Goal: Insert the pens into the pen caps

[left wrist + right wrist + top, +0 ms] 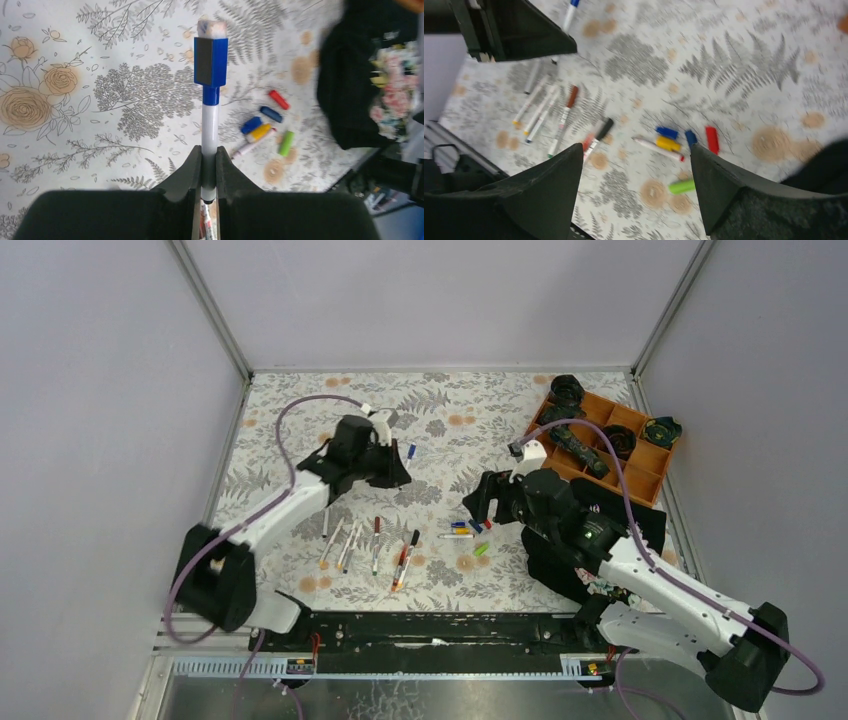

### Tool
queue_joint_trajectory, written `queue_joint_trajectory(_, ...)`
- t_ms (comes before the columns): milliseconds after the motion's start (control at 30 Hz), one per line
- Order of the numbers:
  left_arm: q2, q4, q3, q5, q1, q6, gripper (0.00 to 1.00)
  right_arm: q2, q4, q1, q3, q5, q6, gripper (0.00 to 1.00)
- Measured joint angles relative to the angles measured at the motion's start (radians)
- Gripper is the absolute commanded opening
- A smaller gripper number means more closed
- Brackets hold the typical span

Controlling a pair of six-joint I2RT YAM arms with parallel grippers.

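L gripper (209, 162) is clamped tight on a white-barrel pen (210, 125), pinching it near its lower end. The pen's blue cap (211, 60), w/ a pale pad on top, is on the far end, and the pen is held off the table. In the top view (12 = far wall) that pen sits approx 11 o'clock from table centre.

R gripper (636, 150) is spread wide w/ nothing btwn the fingers, hovering above the loose caps (668, 144). Blue, yellow, dark blue & red lie in a tight cluster, w/ a green cap (681, 187) a bit apart at 5 o'clock. An uncapped pen (651, 146) w/ red tip lies touching the yellow one. The cluster is approx 5 o'clock from the held pen.

The other pens (377, 545) lie in a loose row at 9 o'clock from the cluster, towards the near edge. An orange tray (645, 478) is at 2 o'clock from table centre. A black fabric item (345, 90) is at 4 o'clock from the caps.
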Motion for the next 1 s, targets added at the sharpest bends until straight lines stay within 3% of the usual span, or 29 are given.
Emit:
queue_joint_trajectory(133,0.229,-0.103,0.138,-0.099,-0.048,0.065,0.0,0.02,-0.066,-0.053,-0.06,-0.023,0.012,0.84)
queue_joint_trajectory(367,0.453,-0.214,0.276,-0.207,-0.103,0.149,0.0,0.02,-0.081,-0.056,-0.104,-0.051,0.046,0.83)
queue_joint_trajectory(533,0.548,-0.257,0.341,-0.267,-0.106,0.18,0.22,0.034,-0.081,-0.057,-0.108,-0.05,0.063,0.82)
queue_joint_trajectory(733,0.547,-0.291,0.34,-0.31,-0.114,0.194,0.48,0.055,-0.082,-0.058,-0.108,-0.05,0.066,0.82)
queue_joint_trajectory(1000,0.273,-0.28,0.194,-0.399,-0.105,0.151,0.45,0.07,-0.089,-0.058,-0.108,-0.051,0.067,0.81)
